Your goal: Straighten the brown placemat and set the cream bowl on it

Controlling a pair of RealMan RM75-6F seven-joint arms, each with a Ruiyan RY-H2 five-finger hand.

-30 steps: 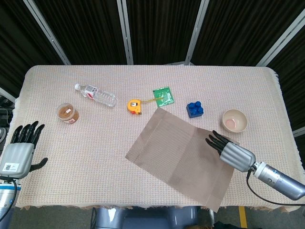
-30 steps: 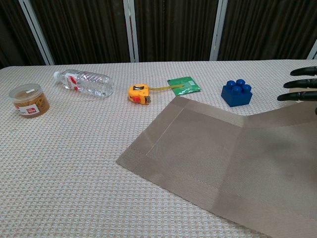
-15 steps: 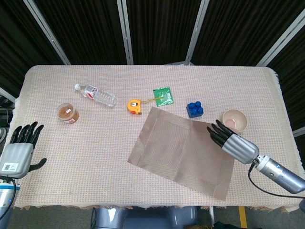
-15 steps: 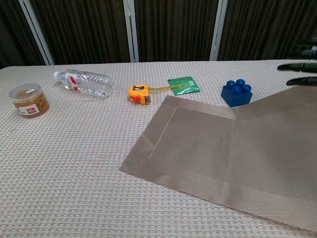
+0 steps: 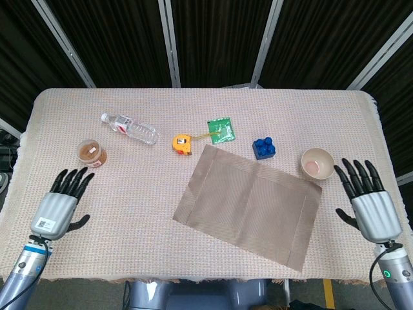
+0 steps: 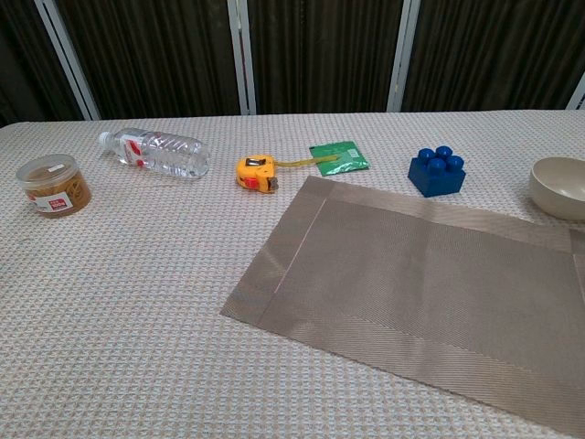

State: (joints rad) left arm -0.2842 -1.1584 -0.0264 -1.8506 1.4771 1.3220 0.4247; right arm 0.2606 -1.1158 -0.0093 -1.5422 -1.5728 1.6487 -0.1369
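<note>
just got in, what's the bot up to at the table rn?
It's working on a placemat-and-bowl setup. The brown placemat lies flat but at a slant on the table. The cream bowl sits off the mat, just past its far right corner, not yet placed. Neither hand holds anything: the right hand hangs open right of the mat, near the bowl, and the left hand is open at the table's left side. A likely next move is the left hand going for the mat's left edge.

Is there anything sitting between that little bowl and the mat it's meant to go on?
Nothing visible. The bowl stands just off the mat's far right corner, with only bare tablecloth between them. The blue block lies beyond the mat's far edge, off that path. The right hand, empty, is beside the bowl.
</note>
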